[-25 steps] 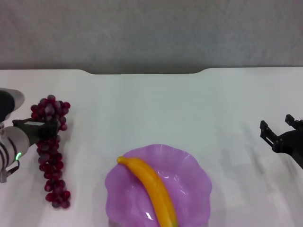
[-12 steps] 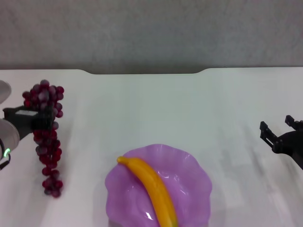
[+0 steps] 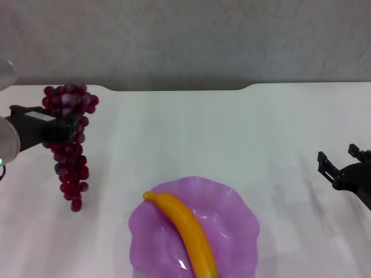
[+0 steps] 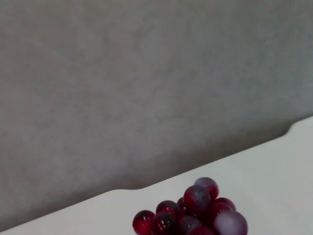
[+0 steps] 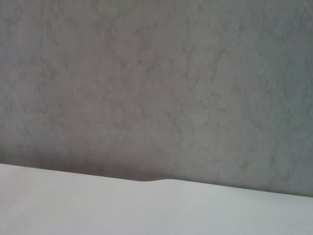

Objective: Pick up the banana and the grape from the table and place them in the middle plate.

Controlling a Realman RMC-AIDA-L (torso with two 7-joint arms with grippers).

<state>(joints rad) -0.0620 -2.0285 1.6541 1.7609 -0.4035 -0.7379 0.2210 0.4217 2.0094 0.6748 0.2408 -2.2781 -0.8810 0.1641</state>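
From my head camera, my left gripper [image 3: 61,128] sits at the left side of the table [image 3: 191,133], pinched on the upper part of the grape [image 3: 71,145] bunch. The bunch hangs down from my fingers in a long string, its top cluster bulging above them — its lowest berries are clear of the tabletop. The banana [image 3: 184,233] already lies in the middle plate [image 3: 232,231], running diagonally from the rim nearest the grapes toward the near edge. The purple plate sits at the near middle of the table, well apart from the hanging bunch. My right gripper [image 3: 343,164] rests low at the right edge, fingers spread and holding nothing.

From my left wrist camera, only the top berries of the grape [image 4: 195,213] show — dark red, some with a pale bloom — against the white table [image 4: 274,166] and a grey wall [image 4: 146,73].

From my right wrist camera, just the table [image 5: 98,205] and the grey wall [image 5: 156,73].

No writing or label can be read in any view.
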